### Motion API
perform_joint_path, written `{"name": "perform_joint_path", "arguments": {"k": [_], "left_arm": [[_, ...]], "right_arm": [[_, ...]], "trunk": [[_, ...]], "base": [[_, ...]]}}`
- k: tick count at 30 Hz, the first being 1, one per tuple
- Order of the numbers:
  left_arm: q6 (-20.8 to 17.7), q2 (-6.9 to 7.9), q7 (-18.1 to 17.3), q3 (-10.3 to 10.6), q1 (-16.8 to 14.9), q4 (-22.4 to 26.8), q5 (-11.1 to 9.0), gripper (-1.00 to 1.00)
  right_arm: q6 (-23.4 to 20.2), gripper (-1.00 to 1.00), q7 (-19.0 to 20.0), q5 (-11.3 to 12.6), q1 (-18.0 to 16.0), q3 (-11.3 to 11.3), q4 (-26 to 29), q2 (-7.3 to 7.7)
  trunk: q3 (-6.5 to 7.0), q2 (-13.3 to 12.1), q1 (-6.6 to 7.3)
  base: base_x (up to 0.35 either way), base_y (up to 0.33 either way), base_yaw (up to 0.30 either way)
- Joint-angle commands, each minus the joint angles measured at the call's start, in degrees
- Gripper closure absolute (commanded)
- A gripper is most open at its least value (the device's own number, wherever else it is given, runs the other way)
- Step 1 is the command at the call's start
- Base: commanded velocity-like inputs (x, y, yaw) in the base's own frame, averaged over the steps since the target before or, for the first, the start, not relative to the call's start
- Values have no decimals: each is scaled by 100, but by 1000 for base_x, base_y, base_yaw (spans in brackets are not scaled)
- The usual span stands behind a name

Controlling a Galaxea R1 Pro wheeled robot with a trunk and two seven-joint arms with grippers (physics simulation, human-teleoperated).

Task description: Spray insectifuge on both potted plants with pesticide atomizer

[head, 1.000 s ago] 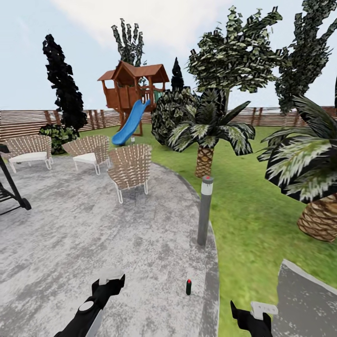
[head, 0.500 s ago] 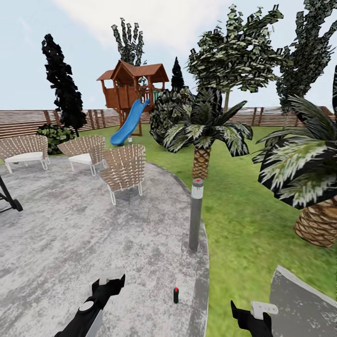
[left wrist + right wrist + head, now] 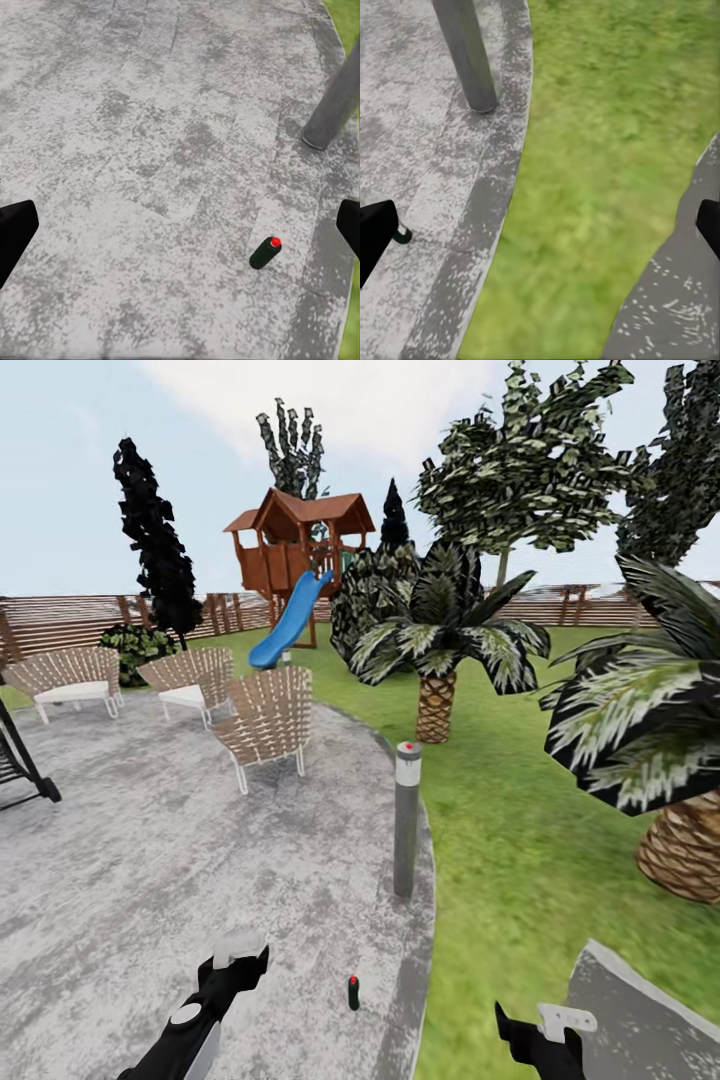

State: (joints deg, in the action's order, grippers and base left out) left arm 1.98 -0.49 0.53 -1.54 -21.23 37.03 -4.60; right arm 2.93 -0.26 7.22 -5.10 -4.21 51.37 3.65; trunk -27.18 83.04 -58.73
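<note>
Spray bottle [image 3: 353, 992] stands upright on the grey paving [image 3: 150, 860], near the curved edge where it meets the lawn [image 3: 510, 860], between my two arms and a little ahead of them; the grey post [image 3: 406, 820] is beyond it, well apart. My guess on handling: small, rigid and light, with a smooth round body that could roll or tip if I nudge it off-centre, so I want to close on the middle of the dark body from the side, below the red cap, leaving the top free for pressing later. Looks: a short dark green-black cylinder with a red top; in the left wrist view the bottle [image 3: 265, 252] shows clearly against the mottled paving, but label and nozzle are too small to make out. Left gripper [image 3: 237, 952] hangs low over the paving, empty, fingertips [image 3: 15, 232] spread wide at the frame edges. Right gripper [image 3: 545, 1028] is near the paving edge, also spread wide and holding nothing; its view catches the bottle [image 3: 401, 235] just beside one fingertip. No potted plants visible; palms [image 3: 440, 630] and fence [image 3: 60, 622] lie beyond.
</note>
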Motion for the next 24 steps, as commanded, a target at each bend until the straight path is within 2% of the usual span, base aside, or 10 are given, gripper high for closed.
{"name": "perform_joint_path", "arguments": {"k": [1, 10, 20, 24], "left_arm": [[13, -4, 4, -6, -4, -3, -48, -100], [13, -4, 8, -12, -4, -3, -50, -100], [13, -2, 9, -20, -4, -3, -50, -100], [17, -3, 9, -21, -4, -3, -50, -100]], "right_arm": [[23, -100, -4, 60, -2, 8, -4, 3], [23, -100, -5, 60, -7, 8, -12, 4], [23, -100, -16, 60, -9, -4, -7, 2], [23, -100, -28, 58, -9, -6, -5, 0]], "trunk": [[-6, 4, 0], [-6, 4, 0], [-6, 4, 0], [-6, 4, 0]], "base": [[1, -349, 246], [-5, -294, 222], [-1, -63, 54], [0, -179, 19]]}}
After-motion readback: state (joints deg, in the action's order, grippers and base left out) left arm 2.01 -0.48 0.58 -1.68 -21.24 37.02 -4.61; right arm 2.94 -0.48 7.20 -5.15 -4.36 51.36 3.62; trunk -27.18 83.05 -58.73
